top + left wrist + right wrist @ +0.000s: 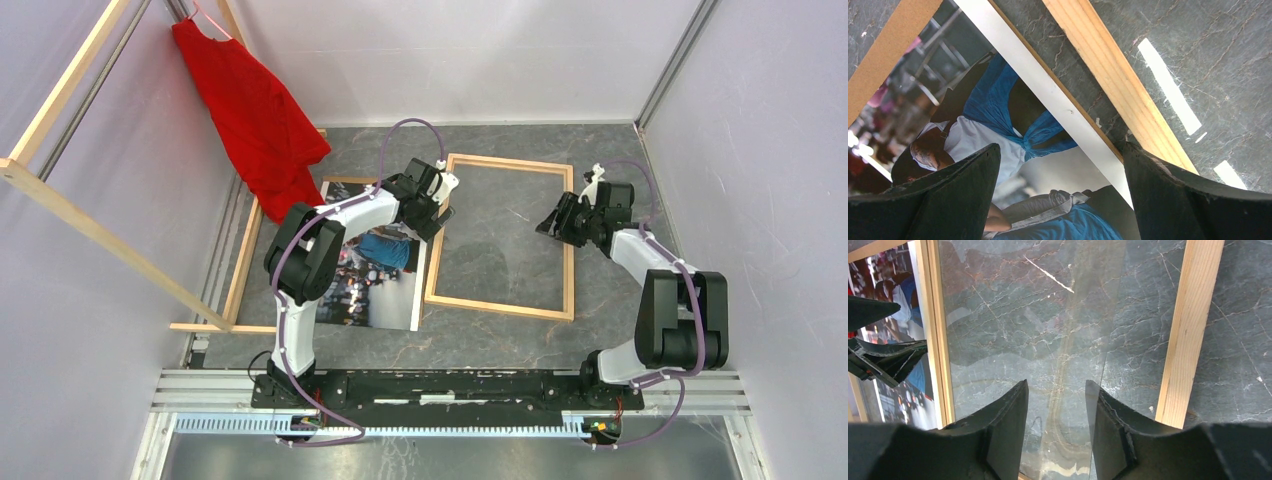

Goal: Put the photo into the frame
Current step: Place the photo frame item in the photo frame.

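Observation:
The photo (385,285) lies face up on the table, left of the frame (568,250), partly under my left arm. My left gripper (438,218) hovers low over the photo's right edge. In the left wrist view the photo (1013,115) shows blue clothing and a white border. My left gripper (1059,147) is wide open there, one finger over the print and the other beside the frame's bar (1108,75). My right gripper (550,226) hangs over the frame's right side. In the right wrist view my right gripper (1056,382) is open with a clear pane's edge between its fingers.
A brown cardboard board (893,50) sticks out from under the photo. A clear pane (1038,315) appears to lie inside the frame. A red shirt (255,110) hangs from a wooden rack (100,235) at the back left. Grey walls close in both sides.

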